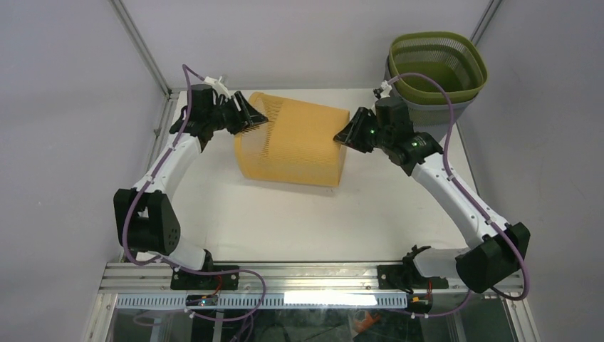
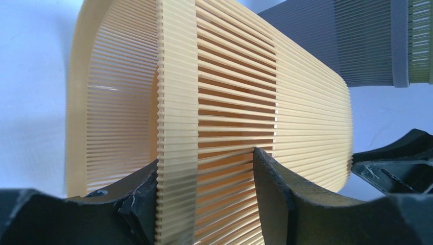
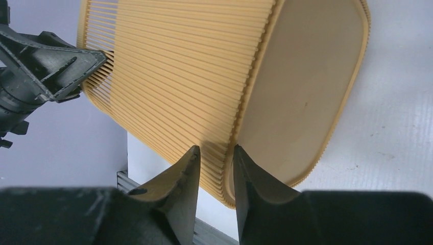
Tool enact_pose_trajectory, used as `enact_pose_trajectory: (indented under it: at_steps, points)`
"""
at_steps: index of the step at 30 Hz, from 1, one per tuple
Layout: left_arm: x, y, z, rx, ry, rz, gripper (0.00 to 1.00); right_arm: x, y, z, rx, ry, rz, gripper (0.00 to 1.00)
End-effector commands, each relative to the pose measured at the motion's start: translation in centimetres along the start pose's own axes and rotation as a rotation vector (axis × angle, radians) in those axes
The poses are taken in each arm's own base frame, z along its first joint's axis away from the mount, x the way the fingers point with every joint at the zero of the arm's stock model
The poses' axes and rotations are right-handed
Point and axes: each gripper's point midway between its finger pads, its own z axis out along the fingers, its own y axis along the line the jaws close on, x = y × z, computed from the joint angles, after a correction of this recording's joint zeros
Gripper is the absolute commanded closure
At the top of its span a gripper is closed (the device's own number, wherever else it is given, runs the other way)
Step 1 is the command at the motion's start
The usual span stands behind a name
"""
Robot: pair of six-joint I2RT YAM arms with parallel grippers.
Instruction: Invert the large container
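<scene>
Halfway over: yellow slatted plastic basket (image 1: pixel 292 142) lies on its side on the white counter (image 1: pixel 320 221).
At the rim, left end effector (image 2: pixel 204 161) spread astride the wall; right end effector (image 3: pixel 214 150) pinches the base edge. Tipping onto its mouth not yet done.

We have bare table (image 1: pixel 299 221) before the yellow slatted basket (image 1: pixel 295 146) lying on its side; the green basket (image 1: pixel 436 64) blocks the far right corner.

Beyond my right gripper (image 1: pixel 340 135), a green slatted basket (image 1: pixel 436 60) nests inside a grey one (image 1: pixel 431 112) at the white table's (image 1: pixel 285 214) far corner.
</scene>
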Motion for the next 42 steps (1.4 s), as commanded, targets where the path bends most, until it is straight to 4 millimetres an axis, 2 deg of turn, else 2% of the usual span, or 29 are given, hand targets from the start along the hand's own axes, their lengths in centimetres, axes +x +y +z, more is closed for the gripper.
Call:
enact_pose_trajectory:
  at_steps: [1, 10, 15, 22, 26, 32, 42]
  points:
    - [4.9, -3.3, 2.7, 0.072, 0.171, 0.049, 0.49, -4.9, 14.2, -8.5, -0.514, -0.179, -0.104, 0.7]
    - [4.8, -5.3, 3.5, 0.112, 0.183, 0.084, 0.41, -6.5, 16.9, -11.1, -0.593, -0.236, -0.129, 0.71]
    - [4.2, -6.6, 3.3, 0.161, 0.182, 0.121, 0.27, -6.8, 17.7, -11.3, -0.615, -0.239, -0.142, 0.71]
    - [4.0, -6.4, 3.7, 0.154, 0.182, 0.134, 0.02, -6.4, 18.9, -11.0, -0.647, -0.216, -0.156, 0.71]
    - [4.0, -5.8, 3.8, 0.124, 0.177, 0.148, 0.01, -5.7, 19.1, -9.9, -0.646, -0.185, -0.155, 0.71]
    - [3.4, -3.5, 3.8, 0.002, 0.162, 0.205, 0.01, -4.3, 19.5, -8.4, -0.647, -0.132, -0.156, 0.7]
    - [4.3, -0.8, 5.1, -0.053, 0.166, 0.216, 0.01, -1.8, 18.9, -5.0, -0.61, -0.053, -0.149, 0.68]
